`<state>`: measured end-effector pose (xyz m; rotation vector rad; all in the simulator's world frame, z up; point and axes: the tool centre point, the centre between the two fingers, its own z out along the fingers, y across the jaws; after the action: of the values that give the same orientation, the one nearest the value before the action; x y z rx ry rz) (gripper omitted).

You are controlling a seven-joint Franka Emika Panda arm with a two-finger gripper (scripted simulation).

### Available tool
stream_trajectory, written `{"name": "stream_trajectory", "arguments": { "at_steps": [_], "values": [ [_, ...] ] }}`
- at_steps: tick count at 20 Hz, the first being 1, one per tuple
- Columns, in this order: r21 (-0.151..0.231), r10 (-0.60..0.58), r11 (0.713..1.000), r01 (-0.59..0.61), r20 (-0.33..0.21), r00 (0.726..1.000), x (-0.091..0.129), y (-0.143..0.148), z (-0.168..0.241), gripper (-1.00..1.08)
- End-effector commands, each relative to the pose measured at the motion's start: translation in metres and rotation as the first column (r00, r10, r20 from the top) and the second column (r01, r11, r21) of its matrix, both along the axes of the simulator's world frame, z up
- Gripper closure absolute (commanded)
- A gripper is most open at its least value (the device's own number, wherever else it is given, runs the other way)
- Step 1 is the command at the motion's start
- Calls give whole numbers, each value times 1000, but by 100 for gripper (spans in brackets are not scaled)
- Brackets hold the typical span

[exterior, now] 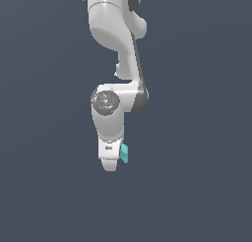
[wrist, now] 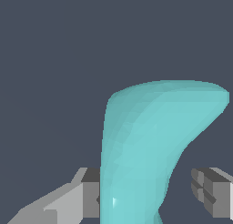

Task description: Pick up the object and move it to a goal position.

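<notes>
1. My claw (wrist: 145, 196) sits around the teal block (wrist: 150, 150); one finger (wrist: 86, 198) touches it, the other stands apart, so I cannot tell whether I grip it.
2. The block (exterior: 124, 153) shows beside my claw (exterior: 110, 160) — I judge this the grasp or early carry.
3. Next: a firm hold, then travel; no goal marker shows, and nothing stands in the way.

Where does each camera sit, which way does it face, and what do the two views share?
Exterior view: off the arm, exact position unknown; it faces the white arm hanging down over plain dark ground, with the gripper and a sliver of the teal block beside it.
Wrist view: on the wrist, looking along the gripper; the teal block fills the middle, one grey finger against it, the other apart.
Shared: the teal block and the gripper.
</notes>
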<state>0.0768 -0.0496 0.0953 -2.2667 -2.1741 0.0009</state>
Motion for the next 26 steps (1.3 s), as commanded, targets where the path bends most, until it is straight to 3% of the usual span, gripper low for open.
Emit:
{"name": "stream_trajectory", "arguments": {
  "at_steps": [1, 13, 26],
  "values": [
    [0, 0, 1000, 0, 0, 1000, -1, 1, 1, 108],
    [-1, 0, 1000, 0, 0, 1000, -28, 25, 15, 108],
    [-4, 0, 1000, 0, 0, 1000, -104, 95, 58, 108]
  ]
}}
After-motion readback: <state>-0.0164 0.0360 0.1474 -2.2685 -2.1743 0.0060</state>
